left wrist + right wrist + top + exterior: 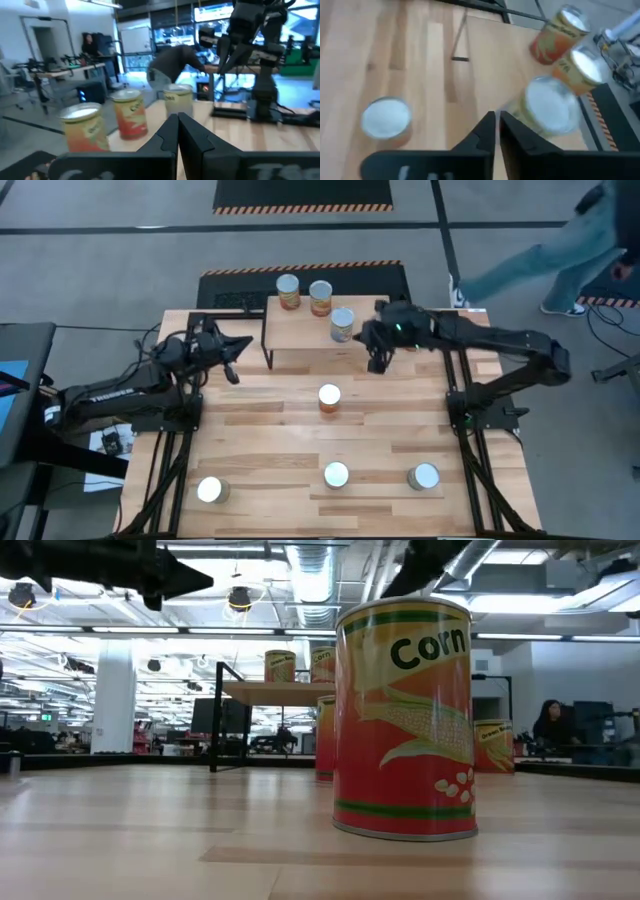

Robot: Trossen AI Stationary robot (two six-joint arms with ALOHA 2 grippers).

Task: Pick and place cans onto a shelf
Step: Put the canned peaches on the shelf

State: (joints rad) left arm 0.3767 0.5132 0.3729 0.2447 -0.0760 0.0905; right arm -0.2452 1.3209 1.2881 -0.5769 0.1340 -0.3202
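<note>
Right gripper (374, 362) just beside the shelf (300, 330), fingers nearly together, holding nothing. Left gripper (237, 355) closed and empty off the shelf's other end. Three cans (342, 324) on the shelf, labels blurred. Five more on the table (260, 430), one (329, 397) near its middle. Low view largely blocked by a corn can (405, 718).

1. My left arm reaches in from the left side, its left gripper (237, 343) hanging above the table with fingers pressed together, empty.
2. My right arm stretches across from the right side, elbow bent; the right gripper (373, 348) holds nothing, fingers (485, 131) almost touching.
</note>
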